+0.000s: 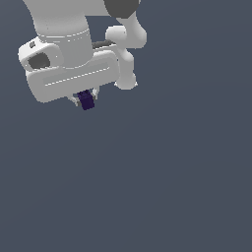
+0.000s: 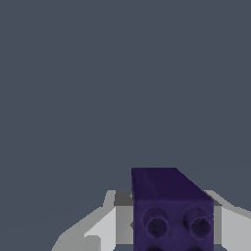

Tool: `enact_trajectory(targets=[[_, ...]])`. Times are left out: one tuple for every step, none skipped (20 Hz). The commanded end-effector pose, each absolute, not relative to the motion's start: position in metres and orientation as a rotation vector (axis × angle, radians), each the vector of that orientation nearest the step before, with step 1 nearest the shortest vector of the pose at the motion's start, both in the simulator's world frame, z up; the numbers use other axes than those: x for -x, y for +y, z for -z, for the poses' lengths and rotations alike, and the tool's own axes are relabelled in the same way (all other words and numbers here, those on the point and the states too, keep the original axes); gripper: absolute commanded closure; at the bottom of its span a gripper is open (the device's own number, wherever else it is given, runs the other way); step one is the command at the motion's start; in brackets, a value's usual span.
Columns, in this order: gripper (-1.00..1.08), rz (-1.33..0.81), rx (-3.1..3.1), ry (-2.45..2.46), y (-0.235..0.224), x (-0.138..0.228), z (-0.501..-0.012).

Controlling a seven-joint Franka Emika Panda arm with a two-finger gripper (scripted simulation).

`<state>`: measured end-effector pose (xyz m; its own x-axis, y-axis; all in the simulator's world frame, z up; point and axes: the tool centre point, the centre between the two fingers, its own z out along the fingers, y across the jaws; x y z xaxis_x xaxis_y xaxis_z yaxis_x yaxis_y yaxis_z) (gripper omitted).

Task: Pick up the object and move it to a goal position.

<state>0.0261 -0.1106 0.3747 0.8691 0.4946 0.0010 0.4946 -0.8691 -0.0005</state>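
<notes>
The object is a small dark purple block (image 1: 87, 100), held between the fingers of my white gripper (image 1: 86, 102) under the large white hand at the upper part of the exterior view's left. In the wrist view the purple block (image 2: 169, 206) fills the space between the two light grey fingers (image 2: 100, 230), and two round holes show on its face. The gripper is shut on the block. The fingertips are partly hidden by the block in the exterior view. No goal marker is visible in either view.
A plain dark grey-blue surface (image 1: 162, 172) fills the remainder of both views. The white arm links (image 1: 125, 44) rise out of the top of the exterior view.
</notes>
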Motion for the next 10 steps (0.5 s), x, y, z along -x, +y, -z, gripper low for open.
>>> enact_trajectory(targets=[[1.08, 0.000, 3.037, -0.804, -0.118, -0.031, -0.388], [1.08, 0.000, 3.037, -0.804, -0.120, -0.032, -0.393], [1.08, 0.000, 3.037, -0.804, -0.122, -0.034, -0.397], [1.08, 0.000, 3.037, -0.804, -0.124, -0.035, -0.400], [1.08, 0.000, 3.037, -0.804, -0.126, -0.036, -0.404], [1.08, 0.000, 3.037, -0.804, -0.127, -0.037, -0.407], [1.08, 0.000, 3.037, -0.804, -0.129, -0.038, -0.410], [1.08, 0.000, 3.037, -0.804, -0.130, -0.039, -0.412], [1.08, 0.000, 3.037, -0.804, -0.131, -0.040, -0.414], [1.08, 0.000, 3.037, -0.804, -0.132, -0.041, -0.416]])
